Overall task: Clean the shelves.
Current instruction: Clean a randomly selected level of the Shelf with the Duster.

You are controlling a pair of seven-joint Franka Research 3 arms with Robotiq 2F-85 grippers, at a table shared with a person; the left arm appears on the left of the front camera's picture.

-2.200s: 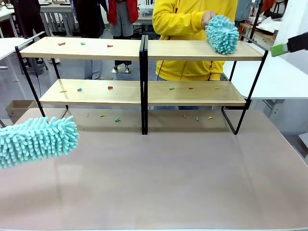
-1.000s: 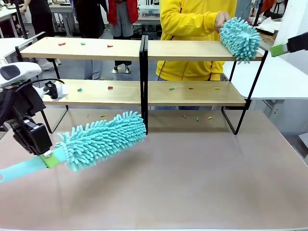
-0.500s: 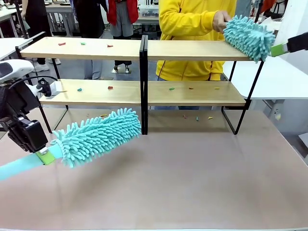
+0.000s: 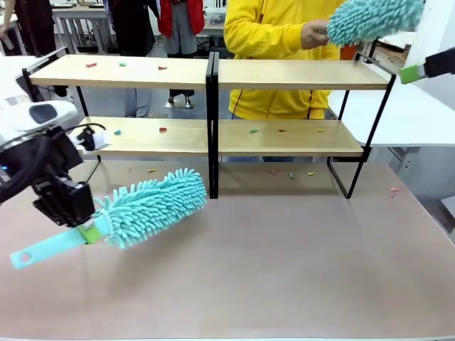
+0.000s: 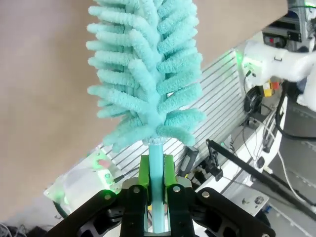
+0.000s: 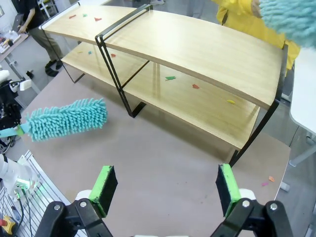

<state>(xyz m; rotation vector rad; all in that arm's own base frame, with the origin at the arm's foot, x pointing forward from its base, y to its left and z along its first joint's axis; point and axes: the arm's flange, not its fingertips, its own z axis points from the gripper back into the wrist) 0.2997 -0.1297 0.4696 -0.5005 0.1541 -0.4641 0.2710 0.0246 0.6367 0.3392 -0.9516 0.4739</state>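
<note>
Across the far side of the brown table (image 4: 284, 270) we list the shelves (image 4: 284, 74), two joined light-wood racks on black frames, dotted with small coloured scraps (image 4: 162, 130). Left gripper (image 4: 87, 231): clamped on a fluffy turquoise duster (image 4: 153, 202). Right gripper (image 6: 165, 185): spread wide, empty.

This is a robotics lab: a white robot arm (image 4: 32, 117) trailing black cables (image 4: 18, 181) stands at the brown tabletop (image 4: 298, 270) in front of the shelves (image 4: 284, 74). Behind the shelves are a grey floor (image 4: 114, 99) and more white tables (image 4: 419, 114), with people (image 4: 178, 21) standing among them. The left wrist view adds a white arm base (image 5: 276, 61) lit green, stacked electronics (image 5: 294, 29) and loose wiring (image 5: 291, 163).
</note>
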